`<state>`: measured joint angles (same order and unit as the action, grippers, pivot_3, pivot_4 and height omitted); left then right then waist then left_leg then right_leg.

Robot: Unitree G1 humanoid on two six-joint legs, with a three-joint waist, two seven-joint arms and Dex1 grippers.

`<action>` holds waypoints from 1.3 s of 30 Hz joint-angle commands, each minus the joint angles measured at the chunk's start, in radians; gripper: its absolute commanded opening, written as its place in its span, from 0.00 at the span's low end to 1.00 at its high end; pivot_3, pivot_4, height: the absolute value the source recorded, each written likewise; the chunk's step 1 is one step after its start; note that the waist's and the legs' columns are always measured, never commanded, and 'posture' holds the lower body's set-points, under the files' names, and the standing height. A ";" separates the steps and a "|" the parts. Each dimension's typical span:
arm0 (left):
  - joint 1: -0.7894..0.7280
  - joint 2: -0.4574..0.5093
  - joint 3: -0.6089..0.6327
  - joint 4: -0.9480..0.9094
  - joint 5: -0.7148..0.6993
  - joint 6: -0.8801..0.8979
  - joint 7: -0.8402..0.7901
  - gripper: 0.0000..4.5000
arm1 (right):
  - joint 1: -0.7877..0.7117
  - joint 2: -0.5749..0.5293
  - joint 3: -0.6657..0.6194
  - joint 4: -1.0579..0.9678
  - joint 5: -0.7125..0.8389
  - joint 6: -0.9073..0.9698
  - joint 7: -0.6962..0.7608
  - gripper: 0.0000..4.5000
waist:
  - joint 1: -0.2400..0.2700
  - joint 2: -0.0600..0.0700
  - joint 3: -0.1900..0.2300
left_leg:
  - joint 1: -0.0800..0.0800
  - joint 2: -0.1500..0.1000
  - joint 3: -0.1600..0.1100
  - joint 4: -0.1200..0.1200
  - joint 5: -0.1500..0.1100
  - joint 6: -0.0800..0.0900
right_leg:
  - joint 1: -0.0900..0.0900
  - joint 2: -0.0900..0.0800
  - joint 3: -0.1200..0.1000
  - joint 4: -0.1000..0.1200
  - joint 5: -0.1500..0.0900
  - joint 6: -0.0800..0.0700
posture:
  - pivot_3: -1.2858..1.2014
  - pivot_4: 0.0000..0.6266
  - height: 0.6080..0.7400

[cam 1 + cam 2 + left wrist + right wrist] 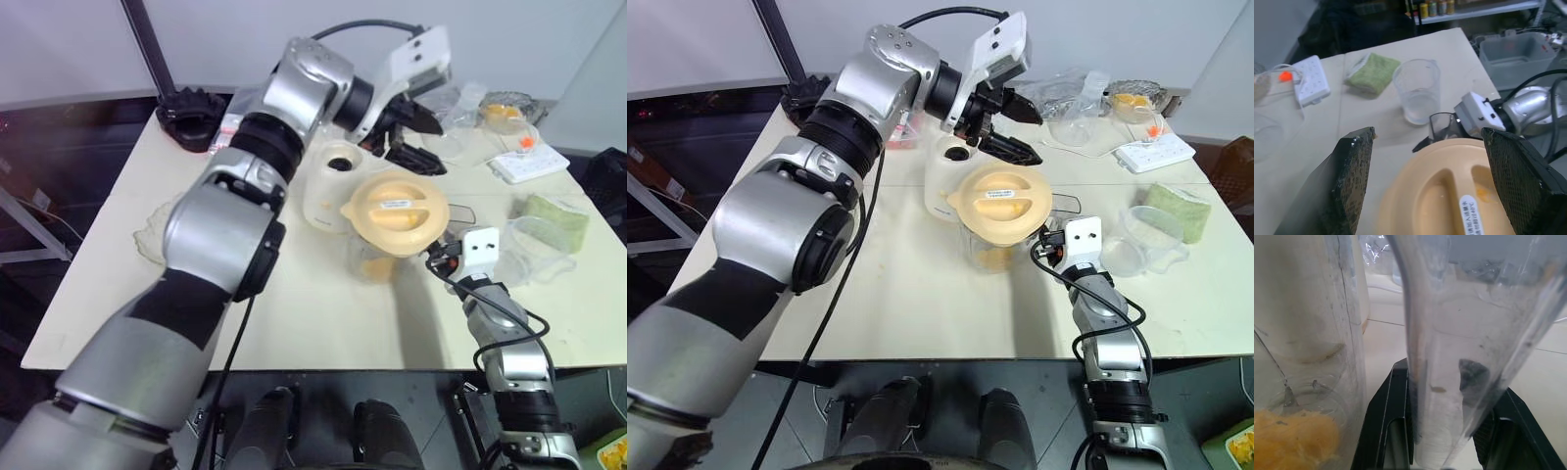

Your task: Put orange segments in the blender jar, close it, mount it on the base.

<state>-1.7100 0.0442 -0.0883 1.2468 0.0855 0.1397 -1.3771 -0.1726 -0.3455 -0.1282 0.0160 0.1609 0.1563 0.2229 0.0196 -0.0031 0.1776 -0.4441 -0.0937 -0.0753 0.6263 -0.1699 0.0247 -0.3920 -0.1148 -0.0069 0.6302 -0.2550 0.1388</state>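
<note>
The blender jar (986,251) stands mid-table, with a cream lid (1004,206) lying on its mouth. Orange segments (1293,440) rest at its bottom around the blade hub. My right gripper (1442,396) is shut on the jar's clear side handle, one black finger on each side; from the head it sits at the jar's right (1050,238). My left gripper (431,142) hangs open a little above the lid, touching nothing, with its fingers (1354,171) spread narrower than the lid. The cream-white base (328,181) stands just behind the jar.
A green sponge (554,217) and a clear cup (534,247) sit to the right. Farther back are a white power strip, a scalloped dish (506,112) and crumpled clear plastic (460,103). A black clamp (191,122) holds a pole at the back left corner.
</note>
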 commanded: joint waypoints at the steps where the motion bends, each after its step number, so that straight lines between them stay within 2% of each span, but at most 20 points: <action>1: 0.007 0.015 -0.005 -0.024 -0.004 -0.009 0.002 0.81 | 0.003 -0.024 -0.015 0.035 -0.037 0.001 -0.008 0.21 | -0.006 0.000 0.000 | 0.000 0.000 0.000 0.000 0.000 0.000 | 0.000 0.000 0.000 0.000 0.000 0.000 | 0.52 0.24 1.00; 5: 0.046 0.027 -0.056 -0.031 0.031 -0.012 -0.044 0.81 | 0.004 -0.026 -0.016 0.036 -0.036 0.000 -0.005 0.21 | -0.007 0.000 0.000 | 0.000 0.000 0.000 0.000 0.000 0.000 | 0.000 0.000 0.000 0.000 0.000 0.000 | 0.52 0.24 1.00; 11: 0.104 0.013 -0.121 -0.026 0.080 -0.048 -0.026 0.81 | 0.008 -0.024 -0.015 0.033 -0.036 0.002 -0.004 0.21 | -0.007 0.000 0.000 | 0.000 0.000 0.000 0.000 0.000 0.000 | 0.000 0.000 0.000 0.000 0.000 0.000 | 0.52 0.24 1.00; 14: 0.121 -0.001 -0.140 -0.014 0.099 -0.061 -0.010 0.99 | 0.012 -0.021 -0.013 0.024 -0.036 0.003 -0.005 0.21 | -0.006 0.000 0.000 | 0.000 0.000 0.000 0.000 0.000 0.000 | 0.000 0.000 0.000 0.000 0.000 0.000 | 0.52 0.24 1.00; 23: 0.125 -0.039 -0.161 0.013 0.128 -0.075 0.046 1.00 | 0.022 -0.013 -0.011 0.008 -0.036 0.002 -0.014 0.21 | -0.007 0.000 0.000 | 0.001 0.000 0.000 0.000 0.000 -0.001 | 0.000 0.000 0.000 0.000 0.000 0.000 | 0.52 0.24 1.00; 31: 0.129 -0.007 -0.182 -0.050 0.124 -0.114 -0.052 1.00 | 0.015 -0.006 -0.006 0.013 -0.038 -0.002 -0.020 0.21 | -0.008 0.000 0.000 | 0.001 0.000 0.000 0.000 0.000 -0.001 | 0.000 0.000 0.000 0.000 0.000 0.000 | 0.52 0.24 1.00; 39: 0.151 0.013 -0.171 -0.106 0.092 -0.096 -0.076 1.00 | -0.013 -0.013 -0.004 0.049 -0.037 -0.010 -0.012 0.21 | -0.009 0.000 0.000 | 0.001 0.000 0.000 0.000 0.000 -0.001 | 0.000 0.000 0.000 0.000 0.000 0.000 | 0.52 0.24 1.00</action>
<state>-1.5639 0.0529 -0.2564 1.1606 0.1843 0.0374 -1.4334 -0.1834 -0.3409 -0.1191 0.0322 0.1588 0.1396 0.2242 0.0107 -0.0029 0.1775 -0.4435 -0.0937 -0.0757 0.6264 -0.1703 0.0241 -0.3920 -0.1149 -0.0065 0.6303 -0.2552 0.1389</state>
